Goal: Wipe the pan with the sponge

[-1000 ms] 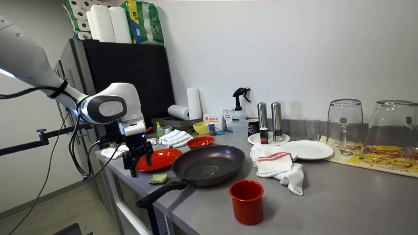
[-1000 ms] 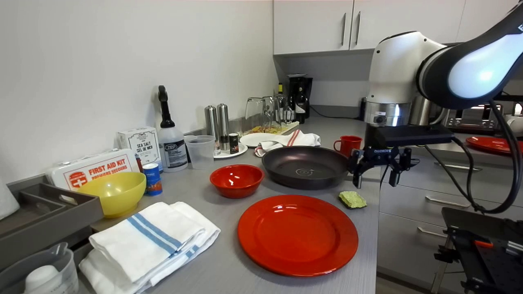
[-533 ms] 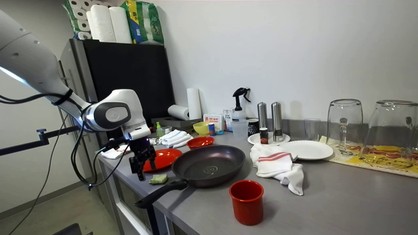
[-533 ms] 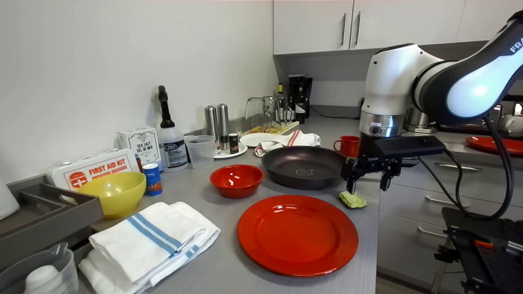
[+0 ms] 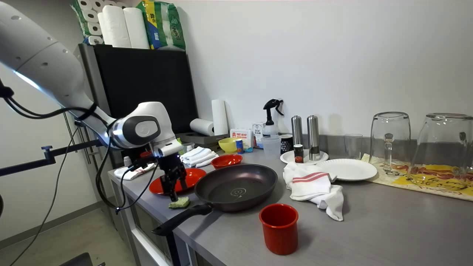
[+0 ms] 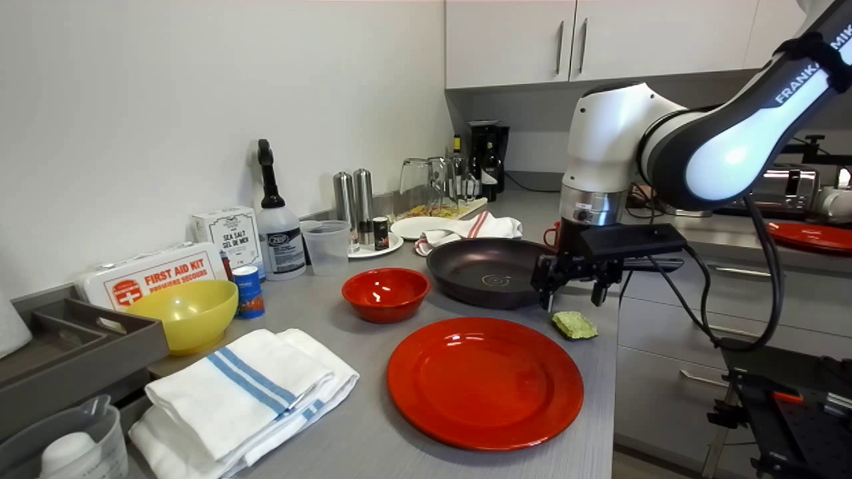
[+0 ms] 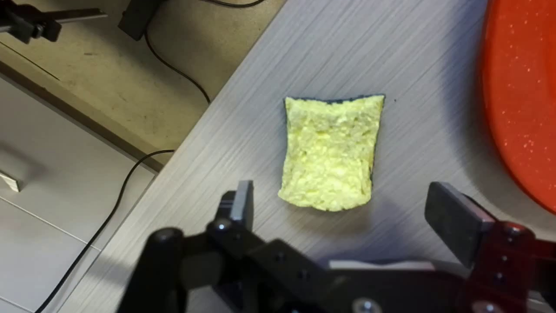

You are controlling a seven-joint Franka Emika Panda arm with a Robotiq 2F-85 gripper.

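Gripper [image 5: 179, 194] has come down to the sponge [image 5: 181, 203] in an exterior view, with the pan [image 5: 236, 190] near the sponge. In an exterior view, the plate [image 6: 486, 386] is near the sponge too, both on the counter [image 6: 359, 432]. Wrist view: spread fingers [image 7: 242, 202] flank the sponge's near end, holding nothing, so pick-up looks next.

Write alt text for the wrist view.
Yellow-green sponge on a grey counter, not held, lined up with the gap of the open gripper at the bottom. Red plate cut off at right, floor at upper left.
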